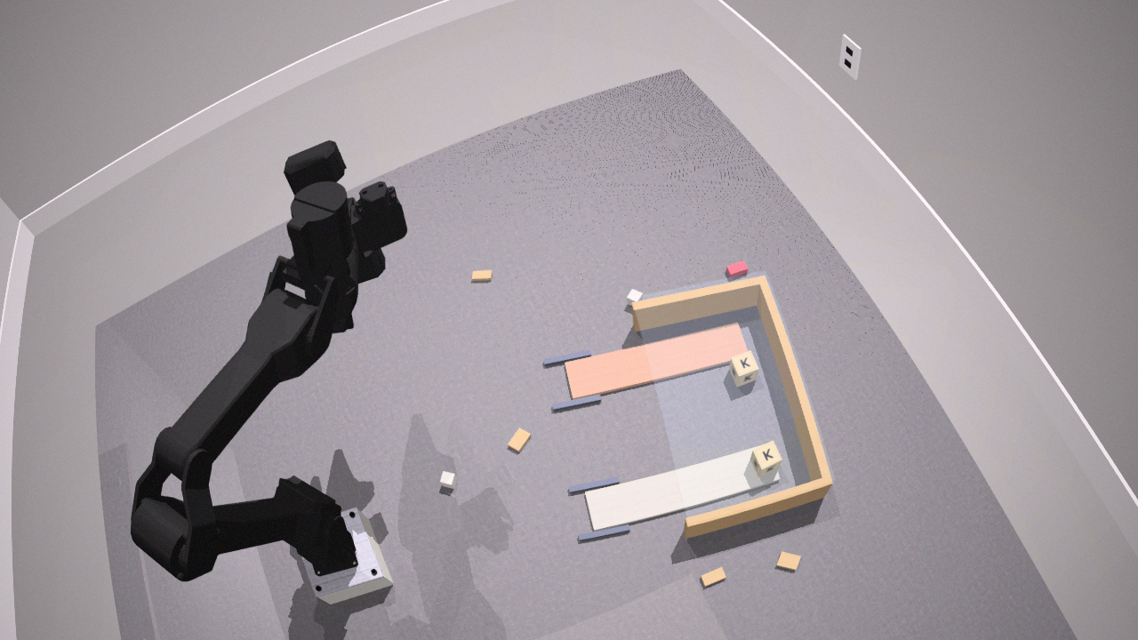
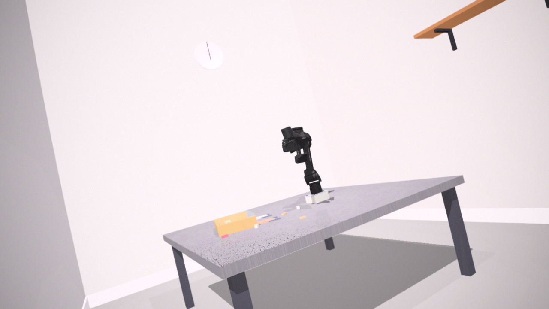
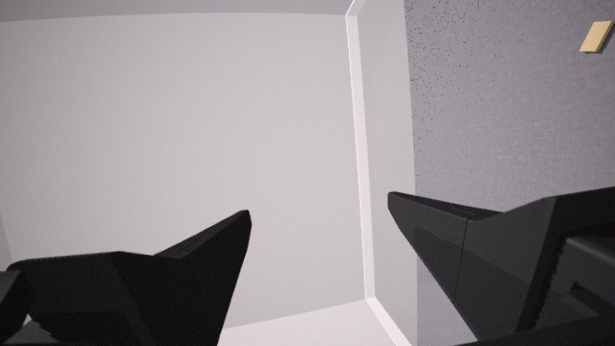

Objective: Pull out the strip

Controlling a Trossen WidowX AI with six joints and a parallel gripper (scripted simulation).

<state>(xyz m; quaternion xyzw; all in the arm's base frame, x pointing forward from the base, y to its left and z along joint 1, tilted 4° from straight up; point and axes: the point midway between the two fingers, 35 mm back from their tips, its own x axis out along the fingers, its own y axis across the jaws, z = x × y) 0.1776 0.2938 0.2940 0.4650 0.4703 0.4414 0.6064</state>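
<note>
A pale cube marked K (image 1: 766, 458) stands on the far end of the cream strip (image 1: 637, 496). A second pale cube marked K (image 1: 743, 366) stands at the far corner of the orange strip (image 1: 608, 374) and looks to be beside it rather than on it. Both strips lie flat, their near ends sticking out of the wooden wall's open side. My gripper (image 3: 319, 209) is open and empty, raised high above the table and well away from both strips. In the wrist view it faces the wall and the table edge. Its fingertips are hidden in the top view.
A three-sided wooden wall (image 1: 796, 389) surrounds the far ends, with a see-through bluish panel (image 1: 712, 418) across its inside. Dark rails (image 1: 576, 404) (image 1: 604, 533) flank the near ends. Small tan blocks (image 1: 518, 440) (image 3: 596, 37), white cubes (image 1: 447, 480) and a red block (image 1: 736, 268) lie around.
</note>
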